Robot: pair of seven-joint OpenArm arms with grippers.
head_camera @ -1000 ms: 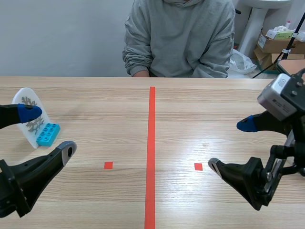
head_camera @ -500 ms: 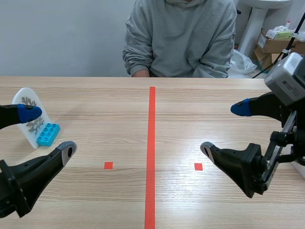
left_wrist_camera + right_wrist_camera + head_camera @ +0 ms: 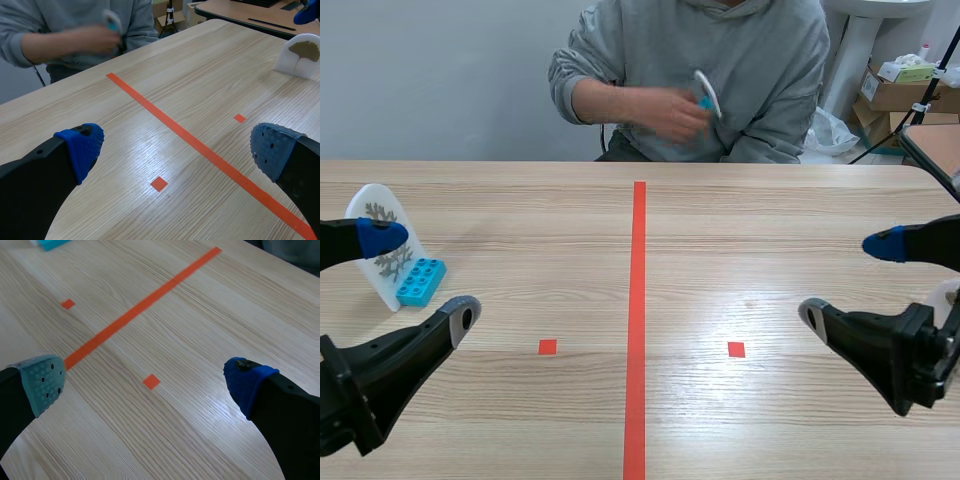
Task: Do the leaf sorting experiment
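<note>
Nearest me, the robot's left hand (image 3: 177, 150) and right hand (image 3: 145, 384) hang low over the table (image 3: 740, 230), fingers spread wide and grasping nothing. A white leaf card (image 3: 372, 212) stands beside a blue block (image 3: 420, 281) on the table by the left hand, and a second card (image 3: 300, 57) sits near the right hand. Across the table, a person's hand (image 3: 670, 112) holds a third card (image 3: 708, 92) up in the air.

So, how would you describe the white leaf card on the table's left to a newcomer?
From the red tape line down the table, go far left. A white rounded card stands beside a light-blue studded brick. Its leaf is grey and branching; the other card shows a brown one.
</note>
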